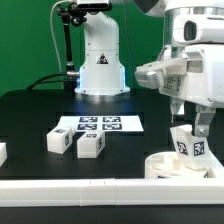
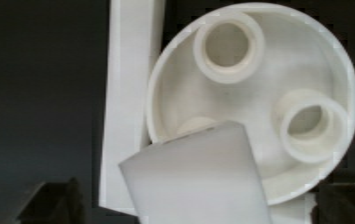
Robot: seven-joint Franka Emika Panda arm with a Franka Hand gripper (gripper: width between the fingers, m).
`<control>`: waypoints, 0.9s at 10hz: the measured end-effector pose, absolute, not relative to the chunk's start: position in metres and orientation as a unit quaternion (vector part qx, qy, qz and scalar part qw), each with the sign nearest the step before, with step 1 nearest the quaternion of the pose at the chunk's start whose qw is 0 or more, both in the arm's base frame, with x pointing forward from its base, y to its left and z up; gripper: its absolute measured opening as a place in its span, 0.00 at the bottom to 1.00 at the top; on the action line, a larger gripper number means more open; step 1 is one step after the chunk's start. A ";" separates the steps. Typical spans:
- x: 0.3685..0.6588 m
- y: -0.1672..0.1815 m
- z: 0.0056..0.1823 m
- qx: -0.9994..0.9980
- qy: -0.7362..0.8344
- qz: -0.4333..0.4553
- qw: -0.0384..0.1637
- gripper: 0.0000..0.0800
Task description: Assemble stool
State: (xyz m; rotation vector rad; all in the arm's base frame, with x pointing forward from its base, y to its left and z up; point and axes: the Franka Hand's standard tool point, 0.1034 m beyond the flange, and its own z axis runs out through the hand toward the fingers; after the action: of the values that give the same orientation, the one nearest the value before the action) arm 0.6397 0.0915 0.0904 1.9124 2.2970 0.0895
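The leg, a blocky matte white plastic piece bearing a black-and-white tag, sits between the gripper's open fingers right over the seat. The seat is a smooth round disc with raised ring sockets, at the exterior view's 4 o'clock. The step appears to be fitting the first leg, which next needs centring on a socket and pressing down. A second leg and a third leg lie at 8 o'clock.
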 end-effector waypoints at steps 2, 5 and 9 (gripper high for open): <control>0.640 0.090 0.090 0.627 0.774 0.027 0.078 0.81; 0.640 0.089 0.090 0.631 0.771 0.027 0.078 0.42; 0.640 0.088 0.090 0.647 0.758 0.028 0.078 0.42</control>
State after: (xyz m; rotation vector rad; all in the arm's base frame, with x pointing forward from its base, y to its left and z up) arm 0.6399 0.0880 0.0900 1.9378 2.2704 0.0828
